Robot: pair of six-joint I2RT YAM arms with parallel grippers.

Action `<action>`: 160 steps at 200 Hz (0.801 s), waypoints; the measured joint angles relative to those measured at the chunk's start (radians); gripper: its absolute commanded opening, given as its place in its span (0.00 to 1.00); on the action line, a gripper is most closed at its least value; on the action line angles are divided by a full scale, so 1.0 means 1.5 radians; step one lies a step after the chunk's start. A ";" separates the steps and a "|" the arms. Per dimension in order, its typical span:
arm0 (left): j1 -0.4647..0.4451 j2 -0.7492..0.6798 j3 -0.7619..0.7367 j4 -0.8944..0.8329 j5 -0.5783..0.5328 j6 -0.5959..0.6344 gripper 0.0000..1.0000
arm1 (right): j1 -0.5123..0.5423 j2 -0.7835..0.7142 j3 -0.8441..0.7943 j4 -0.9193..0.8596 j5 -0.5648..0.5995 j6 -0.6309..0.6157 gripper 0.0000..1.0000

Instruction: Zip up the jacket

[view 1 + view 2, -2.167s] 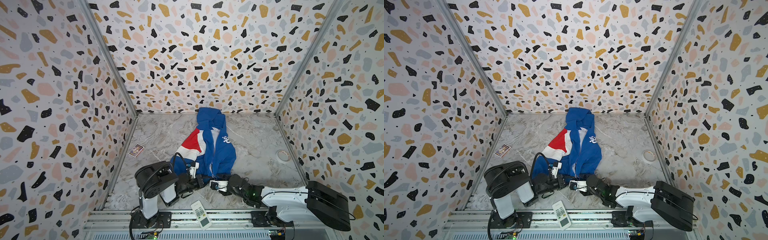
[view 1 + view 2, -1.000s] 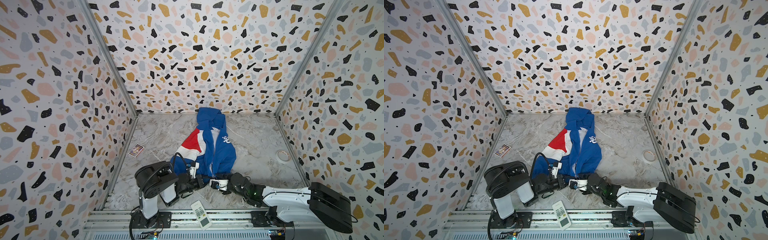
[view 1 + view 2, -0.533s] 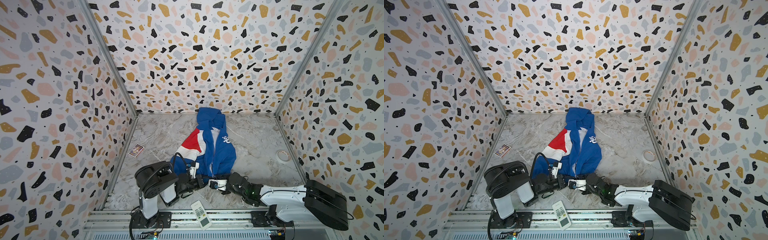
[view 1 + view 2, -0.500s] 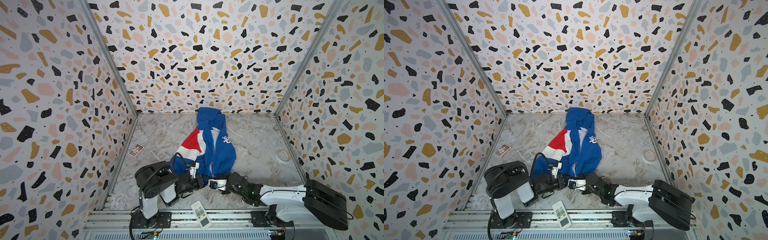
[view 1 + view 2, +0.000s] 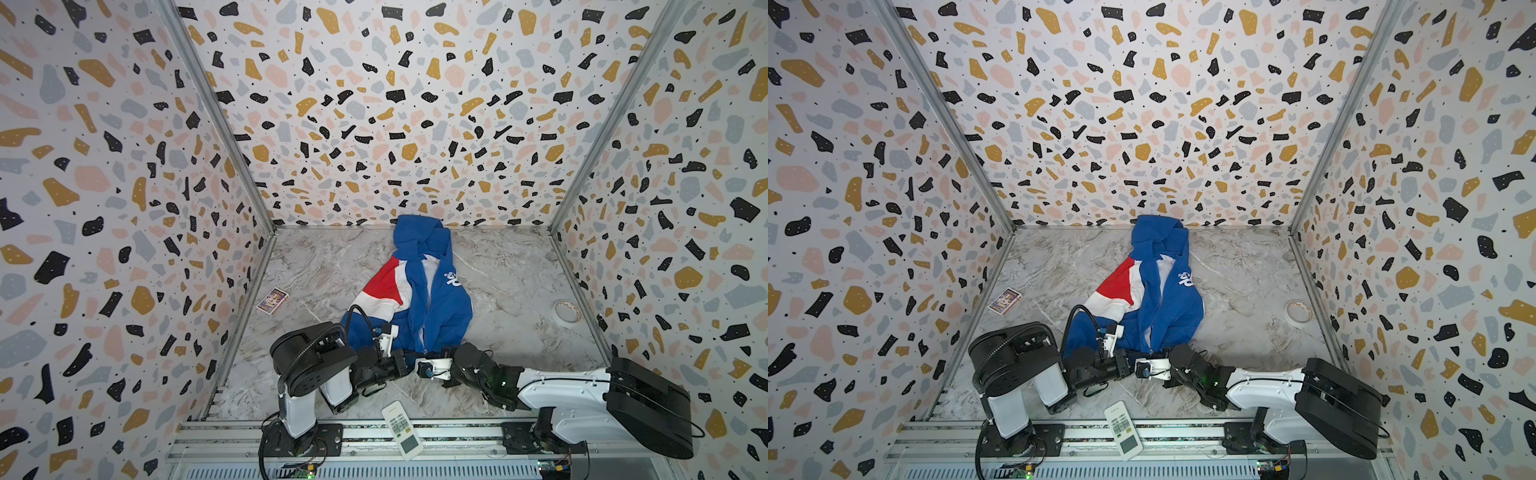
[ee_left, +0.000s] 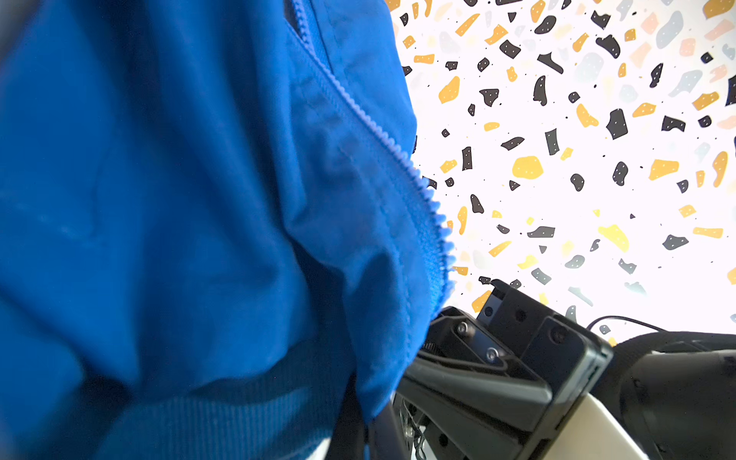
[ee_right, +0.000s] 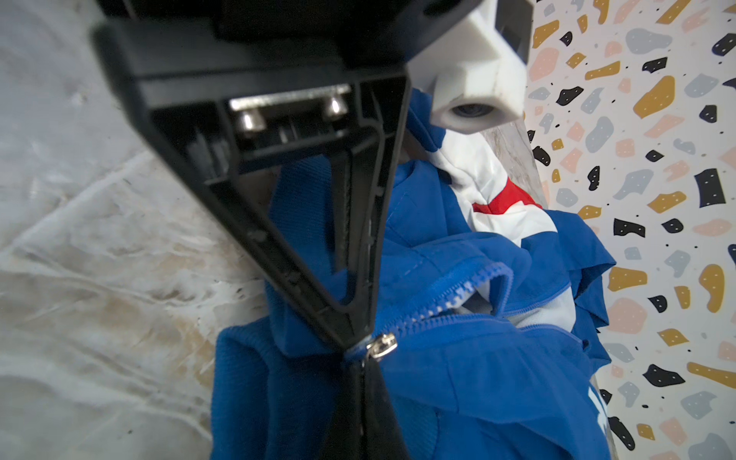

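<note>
The cell is boxed in by terrazzo-print walls (image 5: 415, 104) speckled black, mustard and pink, over a grey marble-look tabletop (image 5: 332, 266). In both top views the small royal-blue hooded fabric jacket (image 5: 432, 291) with red and white bands lies mid-frame. Its hood is against the back wall, its hem points toward the bottom of the frame, and the front is mostly unzipped. The left gripper (image 5: 409, 359) and right gripper (image 5: 420, 354) meet tip to tip at that hem, just below centre. A white remote control (image 5: 401, 430) sits on the front rail at bottom centre. A small printed card box (image 5: 272, 300) lies mid left and a pale tape roll (image 5: 567, 311) mid right, both well apart from the jacket.

The left wrist view is roughly half blue fabric. The blue zipper teeth (image 6: 398, 155) run along a loose edge, the ribbed hem (image 6: 223, 414) is bunched close to the lens, and the right gripper's black body is just beside that edge.

In the right wrist view the left gripper's tapered black fingers (image 7: 370, 239) are pressed together on the ribbed hem. Right next to them the right gripper's dark fingers are closed too, pinching the jacket at the silver zipper slider (image 7: 380, 346). The slider sits at the hem end, with the teeth parted beyond it.
</note>
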 measured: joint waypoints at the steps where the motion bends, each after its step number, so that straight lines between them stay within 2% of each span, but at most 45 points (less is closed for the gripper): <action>1: 0.000 0.000 0.000 0.000 0.000 0.001 0.00 | 0.000 0.000 0.000 0.000 0.000 0.000 0.00; 160: -0.009 -0.030 0.004 -0.042 -0.038 0.095 0.00 | -0.021 -0.005 0.043 -0.052 -0.006 -0.056 0.00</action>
